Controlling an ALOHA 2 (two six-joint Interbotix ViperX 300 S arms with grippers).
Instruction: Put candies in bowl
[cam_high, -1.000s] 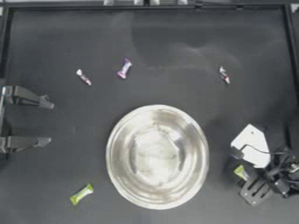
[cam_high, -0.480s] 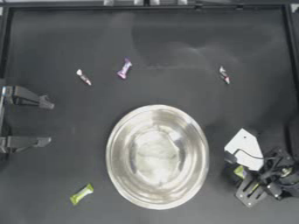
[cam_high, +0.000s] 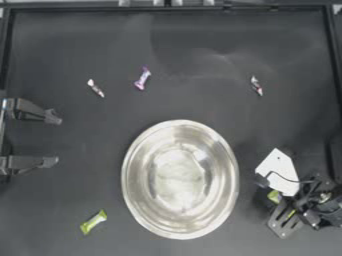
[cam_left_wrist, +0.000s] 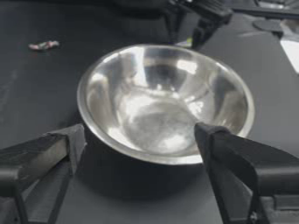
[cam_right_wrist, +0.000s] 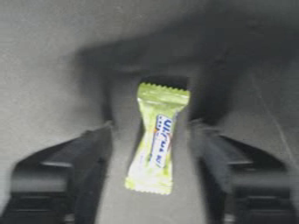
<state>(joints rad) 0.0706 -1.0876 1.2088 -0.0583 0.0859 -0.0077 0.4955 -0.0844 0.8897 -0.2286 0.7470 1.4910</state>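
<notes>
right hand (cam_right_wrist: 151, 144) | low, open, straddling yellow-green candy (cam_right_wrist: 155, 139)

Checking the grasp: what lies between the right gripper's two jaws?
A yellow-green candy lies on the table between the open jaws of the right gripper, untouched, as the right wrist view shows.

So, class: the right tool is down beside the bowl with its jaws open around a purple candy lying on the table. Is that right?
Not quite. The candy between the open jaws of the right tool is yellow-green, not purple, as the right wrist view shows. The rest holds: it lies on the table beside the bowl. The purple candy lies far beyond the bowl.
</notes>
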